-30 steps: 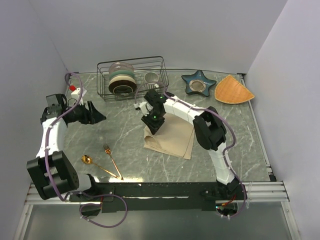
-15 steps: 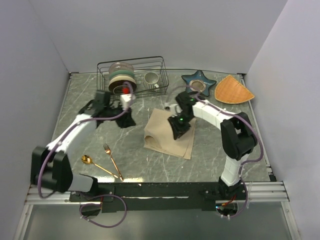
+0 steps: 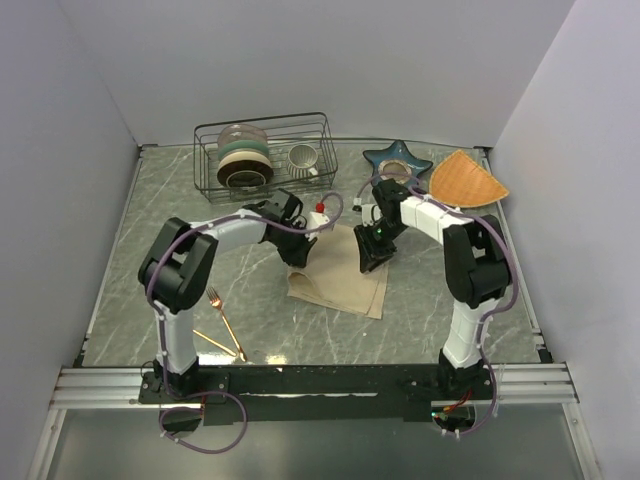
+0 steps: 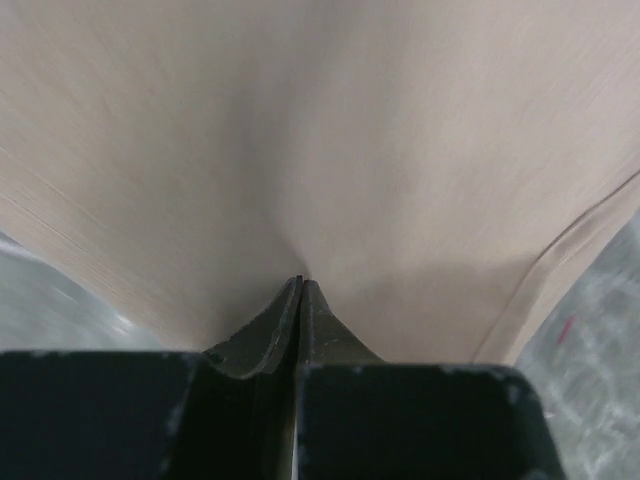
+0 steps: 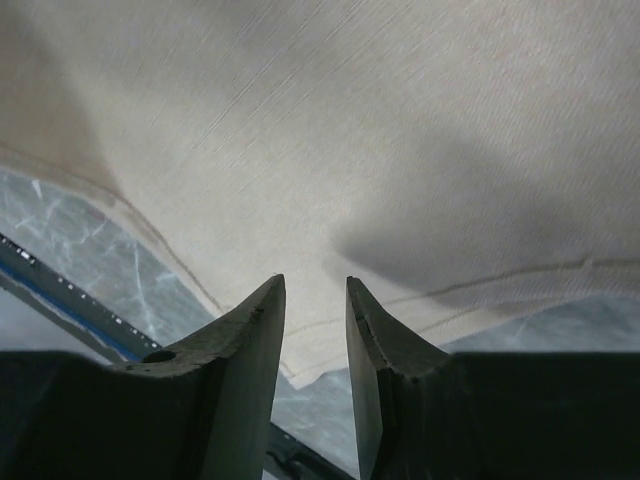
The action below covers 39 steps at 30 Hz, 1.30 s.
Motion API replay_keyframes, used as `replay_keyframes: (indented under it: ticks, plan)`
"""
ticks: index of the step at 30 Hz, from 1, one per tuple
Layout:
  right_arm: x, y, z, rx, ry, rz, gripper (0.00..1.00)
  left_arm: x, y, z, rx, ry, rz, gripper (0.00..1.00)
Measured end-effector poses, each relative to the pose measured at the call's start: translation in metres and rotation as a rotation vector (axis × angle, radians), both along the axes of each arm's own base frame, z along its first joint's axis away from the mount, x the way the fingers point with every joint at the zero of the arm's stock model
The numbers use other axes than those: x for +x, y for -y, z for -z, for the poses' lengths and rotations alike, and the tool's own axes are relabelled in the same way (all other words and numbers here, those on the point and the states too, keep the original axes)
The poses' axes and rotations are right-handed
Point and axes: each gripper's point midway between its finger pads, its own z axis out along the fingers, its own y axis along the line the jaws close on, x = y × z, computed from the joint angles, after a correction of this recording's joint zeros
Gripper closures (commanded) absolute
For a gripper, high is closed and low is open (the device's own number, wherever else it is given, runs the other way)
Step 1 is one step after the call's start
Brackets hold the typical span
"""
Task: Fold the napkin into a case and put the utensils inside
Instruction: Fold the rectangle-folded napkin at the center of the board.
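Beige cloth fills both of your wrist views: the napkin [image 3: 340,272] lies folded in layers at the middle of the marble table [image 3: 180,200].

Your left arm [image 3: 180,268] rises from its base at the near edge, bends sharply at the elbow and reaches rightward across the table, with the wrist low at the napkin's left far corner. The left gripper [image 4: 300,286] has its fingers pressed together tip to tip, and the cloth puckers into them, so you have a pinch of napkin there.

Your right arm [image 3: 476,255] stands up from its base, doubles back at the elbow and stretches leftward, its wrist tipped down over the napkin's far right part. The right gripper [image 5: 315,288] is parted by only a narrow gap. Cloth and a hemmed edge show through that gap, and nothing is caught between the fingers. Whether the tips touch the fabric, you cannot tell from these views.

The fork [image 3: 221,314] lies on the table beside the left arm's base, well apart from the napkin. Only the handle of the spoon [image 3: 212,340] shows, since the rest is hidden behind that arm.
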Motion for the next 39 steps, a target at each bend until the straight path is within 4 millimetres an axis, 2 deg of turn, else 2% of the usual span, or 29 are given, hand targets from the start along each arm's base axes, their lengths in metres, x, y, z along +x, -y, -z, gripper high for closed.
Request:
replay_keyframes:
  ticks: [1, 7, 9, 12, 14, 17, 20, 24, 26, 30, 34, 37, 39]
  plan:
    - [0.002, 0.0, 0.003, -0.005, -0.001, -0.001, 0.61, -0.01, -0.01, 0.013, 0.032, -0.018, -0.001, 0.94]
    - [-0.001, -0.005, 0.019, -0.044, -0.016, -0.053, 0.61, -0.033, -0.032, 0.014, 0.045, 0.037, 0.01, 0.93]
    - [-0.001, -0.02, 0.017, -0.051, 0.011, -0.105, 0.61, -0.044, -0.037, 0.015, 0.055, 0.038, 0.017, 0.92]
    - [0.0, -0.054, 0.016, -0.049, 0.048, -0.194, 0.62, -0.061, -0.045, 0.014, 0.068, 0.039, 0.022, 0.85]
    - [0.004, -0.075, 0.017, -0.043, 0.068, -0.237, 0.62, -0.07, -0.051, 0.014, 0.077, 0.037, 0.021, 0.71]
    - [0.02, -0.096, 0.013, -0.035, 0.112, -0.261, 0.61, -0.083, -0.061, 0.011, 0.092, 0.033, 0.01, 0.64]
    - [0.034, -0.094, 0.002, -0.024, 0.144, -0.24, 0.6, -0.093, -0.07, 0.001, 0.092, 0.037, -0.002, 0.6]
    - [0.033, -0.07, -0.022, -0.009, 0.163, -0.184, 0.59, -0.098, -0.072, -0.026, 0.048, 0.098, 0.023, 0.63]
    - [0.023, -0.057, -0.037, 0.012, 0.165, -0.156, 0.57, -0.102, -0.073, -0.03, 0.051, 0.111, 0.055, 0.66]
    - [-0.011, -0.037, -0.057, 0.077, 0.133, -0.099, 0.51, -0.115, -0.082, -0.017, 0.112, 0.069, 0.108, 0.64]
    - [-0.054, -0.032, -0.054, 0.129, 0.055, -0.079, 0.46, -0.118, -0.082, -0.02, 0.116, 0.088, 0.13, 0.56]
    - [-0.081, -0.029, -0.045, 0.155, -0.017, -0.051, 0.46, -0.121, -0.067, -0.028, 0.102, 0.148, 0.175, 0.52]
    - [-0.088, -0.029, -0.039, 0.161, -0.049, -0.027, 0.46, -0.125, -0.053, -0.033, 0.086, 0.183, 0.217, 0.51]
